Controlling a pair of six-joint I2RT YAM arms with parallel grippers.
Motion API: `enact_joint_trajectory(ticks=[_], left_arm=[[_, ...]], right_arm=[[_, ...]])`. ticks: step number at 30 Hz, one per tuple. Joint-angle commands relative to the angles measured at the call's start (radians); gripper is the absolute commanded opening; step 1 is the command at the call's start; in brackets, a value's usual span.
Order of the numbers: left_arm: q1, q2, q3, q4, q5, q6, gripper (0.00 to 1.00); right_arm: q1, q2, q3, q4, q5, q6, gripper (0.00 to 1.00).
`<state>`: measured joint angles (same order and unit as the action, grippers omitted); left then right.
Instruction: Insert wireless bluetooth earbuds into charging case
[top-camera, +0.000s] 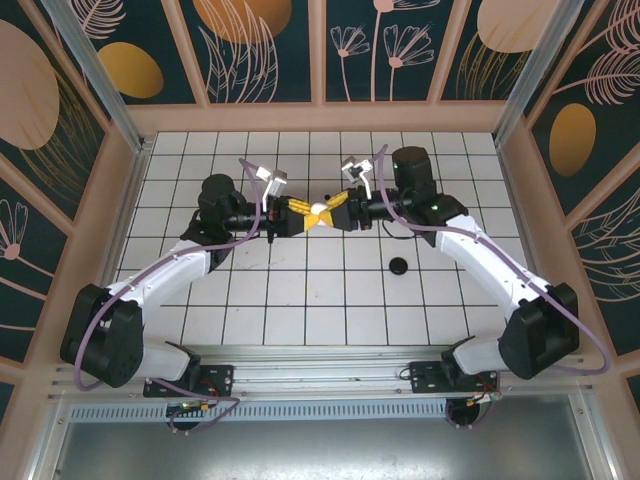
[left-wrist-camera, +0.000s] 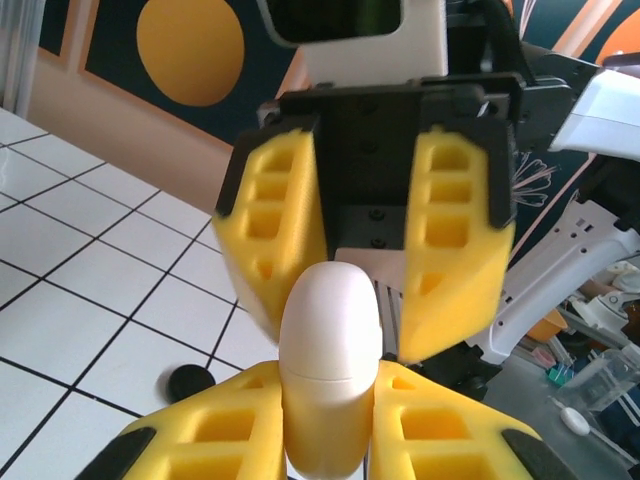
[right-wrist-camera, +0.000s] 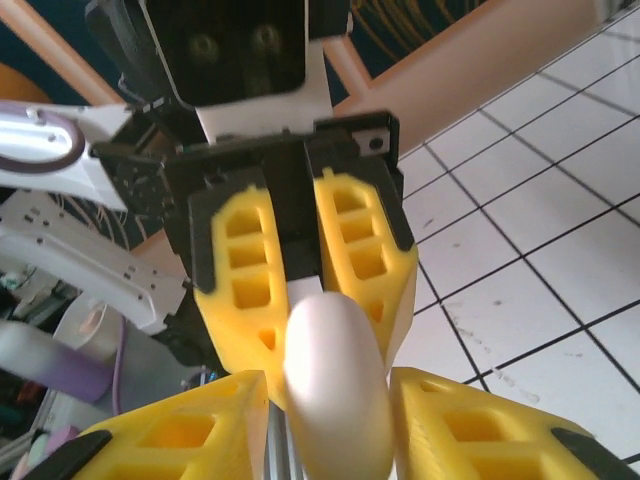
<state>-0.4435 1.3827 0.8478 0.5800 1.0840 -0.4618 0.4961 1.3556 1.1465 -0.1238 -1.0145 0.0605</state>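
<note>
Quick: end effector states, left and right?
Left end effector: closed on the white charging case.
Right end effector: straddles the case's other end; gripping or released cannot be told.

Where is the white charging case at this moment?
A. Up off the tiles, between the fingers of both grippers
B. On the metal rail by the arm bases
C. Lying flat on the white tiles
A: the white charging case sits between the yellow fingers of the left gripper, which is shut on it, and those of the right gripper facing it, above the tiled table.
</note>
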Motion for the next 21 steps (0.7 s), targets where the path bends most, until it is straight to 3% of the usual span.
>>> enact_joint_trajectory(ticks=[1,6,10,21], left_arm=[[-0.001,-0.023,0.016,-0.001,-0.046,0.002,0.13],[0.000,-0.042,0.007,0.011,-0.064,0.009,0.13],[0.000,-0.042,0.007,0.039,-0.045,-0.019,0.13],[0.000,-0.054,0.017,0.025,0.010,-0.018,0.13]], right_arm=[[-0.018,-0.079,-0.039,0.145,0.026,0.068,0.39],[-0.023,-0.126,-0.123,0.288,0.008,0.164,0.47],[-0.002,-0.113,-0.141,0.293,0.005,0.175,0.51],[0.041,-0.028,-0.109,0.352,0.019,0.236,0.48]])
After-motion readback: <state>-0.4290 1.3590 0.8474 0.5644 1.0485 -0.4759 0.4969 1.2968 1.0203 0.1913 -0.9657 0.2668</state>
